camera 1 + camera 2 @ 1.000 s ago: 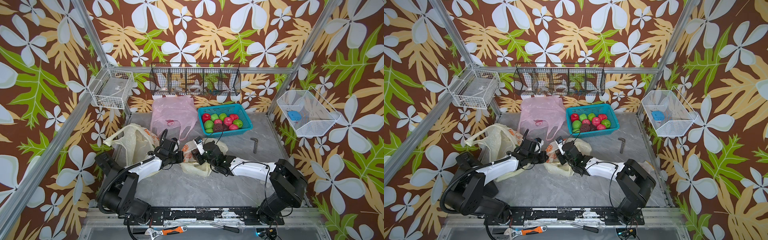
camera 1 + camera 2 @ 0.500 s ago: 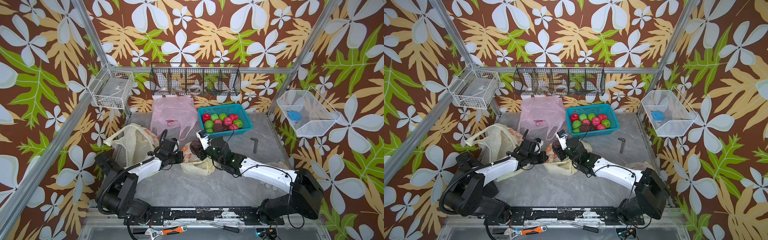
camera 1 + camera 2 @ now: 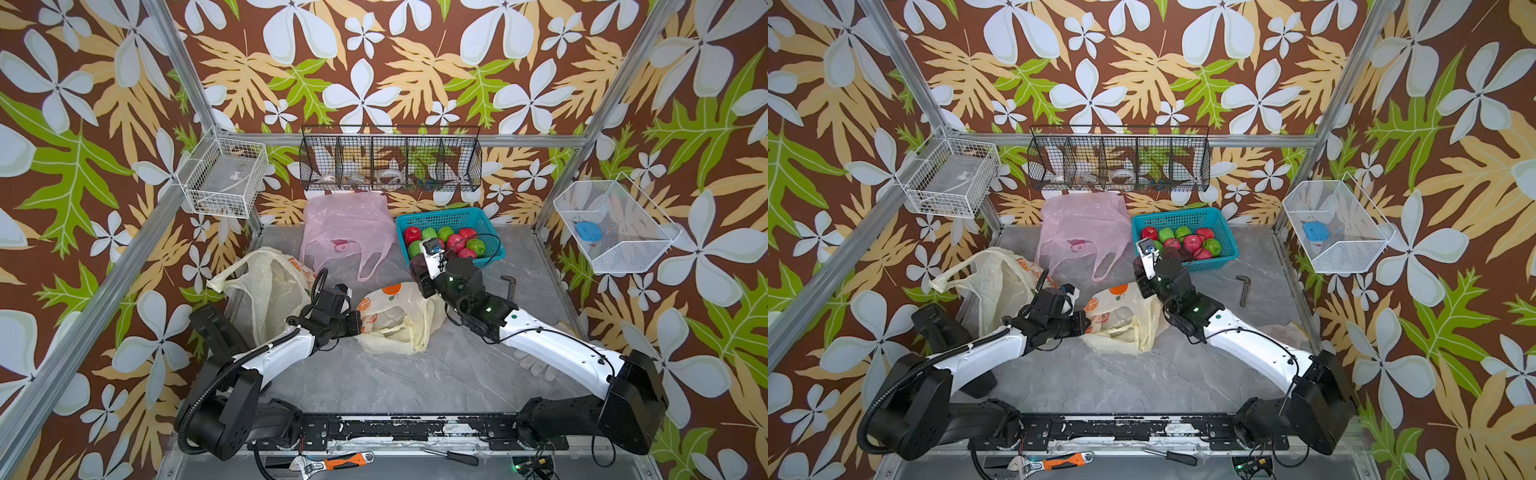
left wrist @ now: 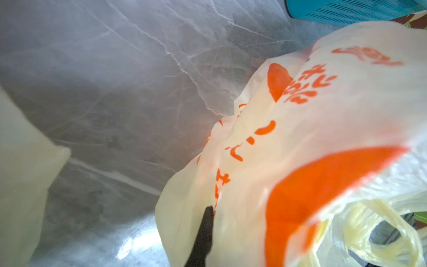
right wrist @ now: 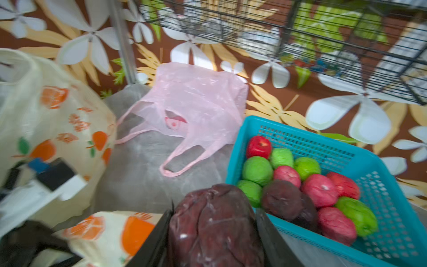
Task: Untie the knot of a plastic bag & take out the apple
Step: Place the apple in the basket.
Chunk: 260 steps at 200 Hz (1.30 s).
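Surface: a grey marbled tabletop [image 3: 374,382] inside a booth papered in brown with white flowers and green leaves.
Apple: a dark maroon apple [image 5: 215,228] (its skin looks wrinkled), clear of the bag and lifted off the table, seen in a top view [image 3: 417,266] too.
Right gripper: the right gripper [image 5: 215,209] is about half open and clamped on the apple, with one black finger [image 5: 157,240] pressed to each flank.
Apple and gripper: the fruit sits squarely between the jaws and fills the gap, bulging out past the fingertips.
Apple and basket: just beside the near corner of the blue basket [image 3: 449,214], outside its rim.
Plastic bag: the cream plastic bag [image 3: 395,320] printed with oranges lies slack on the table on the robot's side of the apple, with a handle loop hanging loose in the left wrist view.
Left gripper: the left gripper [image 3: 357,322] is fully closed at the bag's edge, pinching the film; one dark fingertip [image 4: 204,228] shows against it.
Basket contents: red and green apples, plus two dark ones at the near side [image 5: 286,201].
Further out: a pink bag [image 3: 345,224] lies flat against the back wall, and a second cream bag [image 3: 262,286] stands open near the left arm.
Also: a hex key [image 3: 509,286] lies on the table beside the right arm.
Walls: a black wire rack [image 3: 390,162] hangs at the back.
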Available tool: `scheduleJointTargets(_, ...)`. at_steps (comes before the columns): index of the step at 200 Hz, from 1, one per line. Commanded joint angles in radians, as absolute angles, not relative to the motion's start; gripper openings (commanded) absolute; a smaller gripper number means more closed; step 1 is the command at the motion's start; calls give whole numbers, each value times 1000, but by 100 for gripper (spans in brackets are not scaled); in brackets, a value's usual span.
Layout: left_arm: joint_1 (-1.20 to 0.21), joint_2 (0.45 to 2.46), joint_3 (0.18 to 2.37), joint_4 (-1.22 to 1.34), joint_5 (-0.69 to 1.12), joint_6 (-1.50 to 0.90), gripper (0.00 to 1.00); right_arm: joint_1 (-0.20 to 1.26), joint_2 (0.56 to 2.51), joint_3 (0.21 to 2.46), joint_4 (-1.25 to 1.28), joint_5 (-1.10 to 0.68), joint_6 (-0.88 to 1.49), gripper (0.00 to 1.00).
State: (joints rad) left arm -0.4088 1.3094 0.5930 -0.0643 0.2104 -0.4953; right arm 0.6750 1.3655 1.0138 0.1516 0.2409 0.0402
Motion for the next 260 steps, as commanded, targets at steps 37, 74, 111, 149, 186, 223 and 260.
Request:
scheduleJointTargets(37,-407,1281,586,-29,202,-523,0,502,1439,987,313,324,95,37)
scheduleJointTargets(74,-407,1319,644,-51,201,-498,0,470,1522,979,429,383,58,37)
scheduleJointTargets(111,-407,1381,730,-98,178,-452,0,419,1646,1015,488,391,-12,36)
scheduleJointTargets(149,-407,1433,767,-95,188,-449,0,340,1761,1036,583,361,-43,36)
scheduleJointTargets(186,-407,1434,754,-91,186,-463,0,258,1839,1081,611,327,-28,35)
scheduleJointTargets(223,-407,1424,729,-88,187,-478,0,207,1893,1133,588,361,-12,39)
scheduleJointTargets(260,-407,1407,719,-91,184,-483,0,173,1927,1178,516,448,42,50)
